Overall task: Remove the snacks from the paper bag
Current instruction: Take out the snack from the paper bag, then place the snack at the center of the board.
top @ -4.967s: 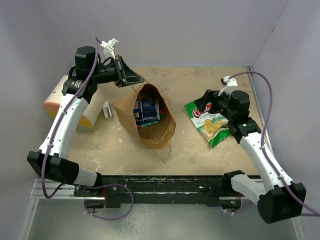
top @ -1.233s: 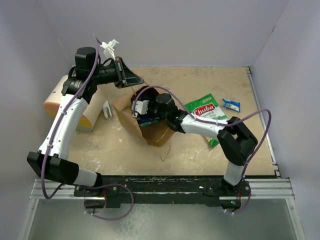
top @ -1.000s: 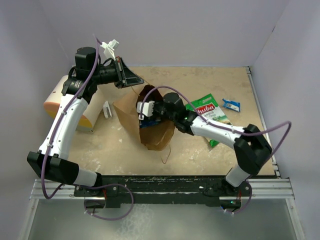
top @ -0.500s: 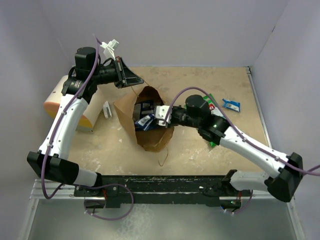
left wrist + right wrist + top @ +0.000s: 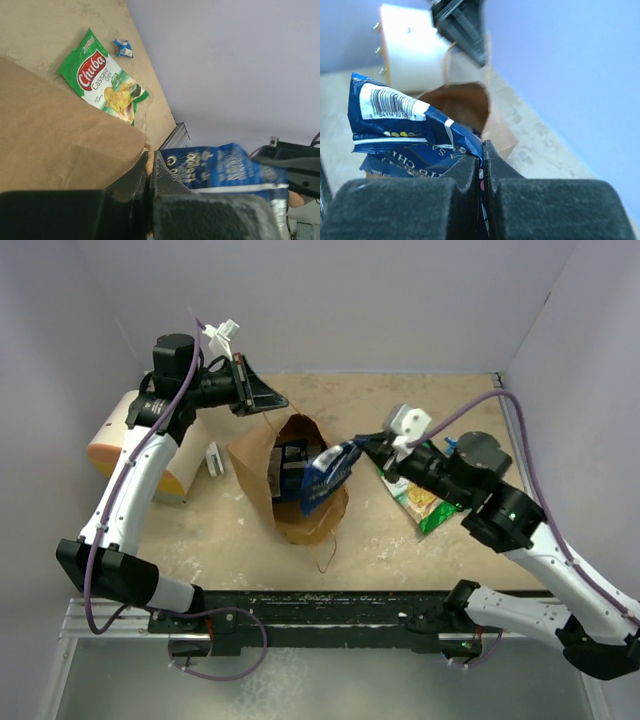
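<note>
Between the right gripper's (image 5: 481,155) fingers, which are pressed tight together, sits one corner of a dark blue packet (image 5: 405,130). The rest of the packet hangs out to the left with its barcode panel showing. In the top view this packet (image 5: 330,472) is held in the air at centre frame, just above the right side of the paper bag's mouth, and it covers part of the opening. The left gripper (image 5: 150,161) is likewise closed to a thin line, pinching the cord handle of the paper bag (image 5: 55,135). From above it (image 5: 268,400) sits at the bag's far edge, at the upper left of the bag (image 5: 250,465). The bag lies open on the table (image 5: 400,545), and more dark blue packaging (image 5: 285,465) shows inside; how many pieces cannot be told. To the right of the bag, a green-white packet (image 5: 102,77) lies flat, half covered in the top view by the right arm. One small blue packet (image 5: 123,48) lies just beyond it. At the left of the top view are one cream cylinder with an orange end (image 5: 110,440) and one small white block (image 5: 213,458). The block stands between the cylinder and the bag.
</note>
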{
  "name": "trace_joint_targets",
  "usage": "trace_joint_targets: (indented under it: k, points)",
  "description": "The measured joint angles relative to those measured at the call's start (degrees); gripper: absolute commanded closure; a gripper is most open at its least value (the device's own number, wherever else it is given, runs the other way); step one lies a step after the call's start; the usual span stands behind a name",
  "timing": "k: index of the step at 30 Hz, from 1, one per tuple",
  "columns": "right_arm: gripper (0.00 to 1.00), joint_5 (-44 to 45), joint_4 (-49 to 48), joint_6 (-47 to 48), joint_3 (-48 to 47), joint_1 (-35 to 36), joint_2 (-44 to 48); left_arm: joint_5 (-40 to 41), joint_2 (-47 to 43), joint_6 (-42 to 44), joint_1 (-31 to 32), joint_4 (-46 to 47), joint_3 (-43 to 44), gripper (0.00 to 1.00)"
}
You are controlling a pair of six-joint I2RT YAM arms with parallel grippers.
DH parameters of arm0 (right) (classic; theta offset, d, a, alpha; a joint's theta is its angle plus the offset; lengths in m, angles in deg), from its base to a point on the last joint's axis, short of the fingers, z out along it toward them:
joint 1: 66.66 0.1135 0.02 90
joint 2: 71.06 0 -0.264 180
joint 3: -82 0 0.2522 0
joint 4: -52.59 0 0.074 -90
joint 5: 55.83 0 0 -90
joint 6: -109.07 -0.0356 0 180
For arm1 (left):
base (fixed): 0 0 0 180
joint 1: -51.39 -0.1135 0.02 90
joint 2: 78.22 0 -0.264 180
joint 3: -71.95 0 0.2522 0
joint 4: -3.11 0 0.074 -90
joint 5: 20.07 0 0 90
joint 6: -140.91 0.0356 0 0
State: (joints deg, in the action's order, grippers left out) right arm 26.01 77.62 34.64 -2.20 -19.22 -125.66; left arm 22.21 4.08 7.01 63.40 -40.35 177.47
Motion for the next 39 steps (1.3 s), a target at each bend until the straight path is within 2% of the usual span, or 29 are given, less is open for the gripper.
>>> trace_joint_targets:
  k: [4,8,10,13,17,20,26,35,39]
  points:
    - [1.00,13.25,-2.78,-5.31,-3.39,0.04,1.07,0.11,0.20,0.00,0.00,0.00,0.00,1.00]
    - [1.00,29.40,-2.71,-9.60,-11.39,-1.60,-3.45,0.22,0.20,0.00,0.00,0.02,0.00,1.00]
    - [1.00,35.89,-1.68,-11.96,-15.78,-4.39,-6.78,0.28,0.20,0.00,0.00,0.02,0.02,1.00]
    - [1.00,40.63,2.08,-16.26,-19.19,-9.92,-10.84,0.59,0.20,-0.02,0.00,0.02,0.04,1.00]
    - [1.00,40.33,10.29,-23.78,-22.25,-18.27,-16.94,0.79,0.20,-0.02,0.00,0.02,0.07,1.00]
    - [1.00,38.03,15.13,-28.72,-22.47,-21.90,-20.50,0.92,0.20,-0.02,0.00,0.02,0.07,1.00]
    - [1.00,26.88,22.25,-41.20,-22.38,-30.01,-25.75,1.07,0.20,-0.04,0.00,0.02,0.07,1.00]
    - [1.00,14.47,20.00,-62.25,-15.76,-36.35,-27.61,1.05,0.20,-0.07,0.00,0.04,0.07,1.00]
    - [1.00,11.96,17.44,-70.14,-12.63,-37.27,-29.40,1.03,0.20,-0.07,0.00,0.04,0.07,1.00]
